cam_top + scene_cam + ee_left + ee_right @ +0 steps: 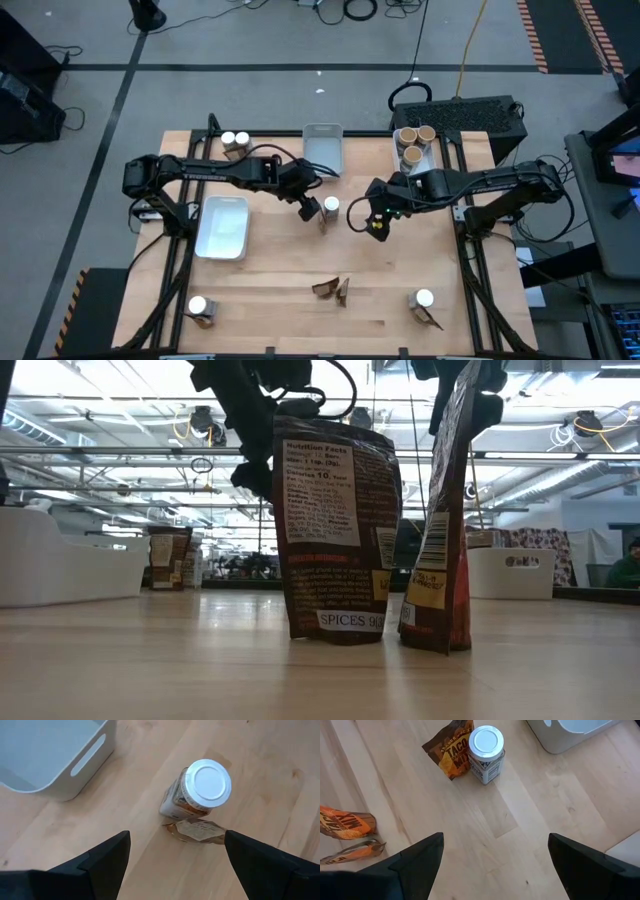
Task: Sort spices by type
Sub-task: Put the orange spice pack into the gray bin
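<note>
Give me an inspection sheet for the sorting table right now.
Surface: wooden table, bare between items.
Job's things: three tan-topped tubs in the far-right tray; jar with packet at centre; two jars far left; jar near left; jar and packet near right; two packets near centre.
Clutter: empty white tray on the left; grey tray far centre.
Grippers: left gripper open, above the centre jar; right gripper open, empty, beside it.
Cables: yellow cable and black cables on the floor beyond the table.
Surroundings: black case behind the table.
</note>
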Motion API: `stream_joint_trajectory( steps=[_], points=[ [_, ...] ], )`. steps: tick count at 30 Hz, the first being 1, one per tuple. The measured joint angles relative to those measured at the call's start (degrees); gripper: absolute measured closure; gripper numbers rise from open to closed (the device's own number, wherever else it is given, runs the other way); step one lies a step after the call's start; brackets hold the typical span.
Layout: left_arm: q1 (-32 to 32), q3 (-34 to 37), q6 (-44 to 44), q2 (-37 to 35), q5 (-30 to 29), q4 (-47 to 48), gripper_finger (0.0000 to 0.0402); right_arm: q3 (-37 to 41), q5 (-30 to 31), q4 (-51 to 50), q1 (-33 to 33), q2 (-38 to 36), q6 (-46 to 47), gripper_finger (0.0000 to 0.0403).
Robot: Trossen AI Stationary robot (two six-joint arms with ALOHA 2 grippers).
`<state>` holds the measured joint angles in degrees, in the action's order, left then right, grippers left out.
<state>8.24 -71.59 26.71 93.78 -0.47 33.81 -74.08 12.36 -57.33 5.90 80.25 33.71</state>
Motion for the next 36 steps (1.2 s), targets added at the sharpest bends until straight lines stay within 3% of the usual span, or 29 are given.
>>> stream_joint_trajectory(
  steps=[36],
  points=[
    [-0.1,0.0,9.1,0.0,-1.1,0.6,0.0075,0.0,-0.4,0.0,-2.5,0.0,-6.0,0.0062]
  ],
)
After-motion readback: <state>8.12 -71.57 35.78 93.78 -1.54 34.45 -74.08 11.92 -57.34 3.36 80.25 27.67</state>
